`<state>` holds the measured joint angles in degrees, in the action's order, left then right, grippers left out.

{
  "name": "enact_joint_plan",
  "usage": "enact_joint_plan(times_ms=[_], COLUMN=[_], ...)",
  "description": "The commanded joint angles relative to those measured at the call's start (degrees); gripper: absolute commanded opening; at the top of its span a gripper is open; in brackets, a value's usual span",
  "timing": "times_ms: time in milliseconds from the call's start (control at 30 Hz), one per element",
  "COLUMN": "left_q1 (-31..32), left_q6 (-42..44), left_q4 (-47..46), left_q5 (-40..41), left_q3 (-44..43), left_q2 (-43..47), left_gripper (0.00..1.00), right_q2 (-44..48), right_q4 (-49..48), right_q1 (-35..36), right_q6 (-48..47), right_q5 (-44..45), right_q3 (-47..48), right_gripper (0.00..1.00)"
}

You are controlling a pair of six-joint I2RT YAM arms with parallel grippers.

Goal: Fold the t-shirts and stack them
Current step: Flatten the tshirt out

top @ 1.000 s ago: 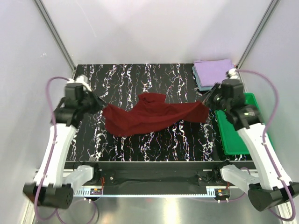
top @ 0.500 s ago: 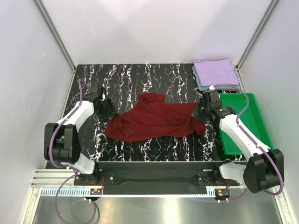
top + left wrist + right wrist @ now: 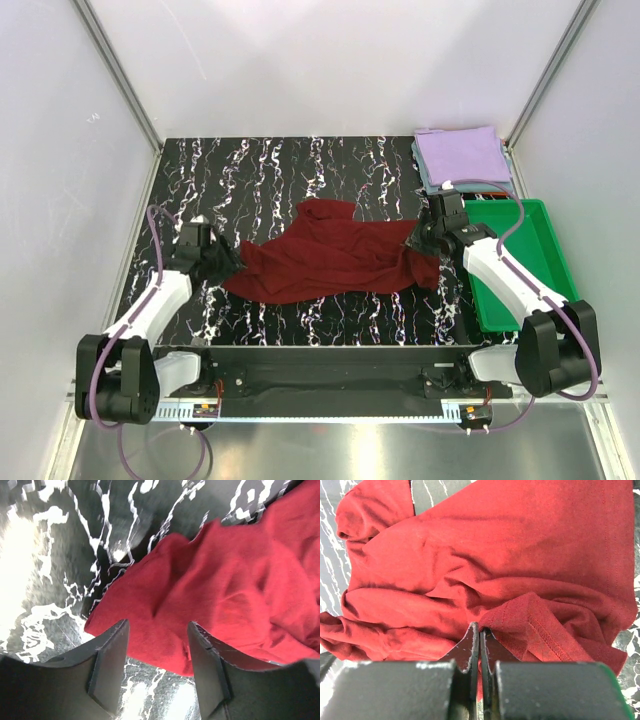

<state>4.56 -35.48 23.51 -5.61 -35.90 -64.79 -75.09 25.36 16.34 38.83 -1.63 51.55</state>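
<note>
The maroon t-shirt [image 3: 335,255] is bunched up mid-worktop [image 3: 300,170], nowhere near flat, so I'd call this the spreading-out step before any fold. The right end effector [image 3: 479,629] is pinched tight, apparently on a bit of hem at the shirt's right edge. The left end effector [image 3: 157,627] is spread wide right over the left edge, holding nothing. Next it probably has to close on that edge so both can pull the shirt flat. The folded lavender t-shirt [image 3: 462,152] waits in the far right corner.

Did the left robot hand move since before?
Yes. The left gripper came down toward the table's near edge, beside the maroon t-shirt's left end.
</note>
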Motion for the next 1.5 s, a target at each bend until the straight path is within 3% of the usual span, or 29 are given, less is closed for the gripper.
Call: enact_joint_plan(times_ms=[0, 167, 767, 1067, 1300, 1467], left_q1=[-0.2, -0.2, -0.1, 0.1, 0.1, 0.1], left_q6=[-4.0, -5.8, -4.6, -1.3, -1.3, -4.2], left_q4=[-8.0, -12.9, -14.3, -4.5, -3.6, -12.0], left_q5=[-0.6, -2.8, -6.1, -0.3, 1.8, -1.9], left_q3=[2.4, 3.9, 3.0, -2.2, 0.7, 7.1], left_q2=[0.2, -0.5, -4.1, -2.9, 2.6, 4.3], left_gripper=[0.53, 0.55, 0.52, 0.56, 0.56, 0.53], right_q2=[-0.1, 0.8, 3.1, 3.4, 3.1, 2.7], right_q4=[-2.0, -1.8, -1.6, -0.6, 0.1, -0.1], right_q1=[-0.2, -0.2, -0.2, -0.2, -0.2, -0.2], right_q6=[-0.7, -0.4, -0.2, 0.1, 0.0, -0.3], right_q5=[-0.6, -1.0, -0.3, 1.3, 1.4, 1.3], right_q3=[2.0, 1.5, 0.0, -1.2, -0.8, 0.0], right_gripper=[0.00, 0.00, 0.00, 0.00, 0.00, 0.00])
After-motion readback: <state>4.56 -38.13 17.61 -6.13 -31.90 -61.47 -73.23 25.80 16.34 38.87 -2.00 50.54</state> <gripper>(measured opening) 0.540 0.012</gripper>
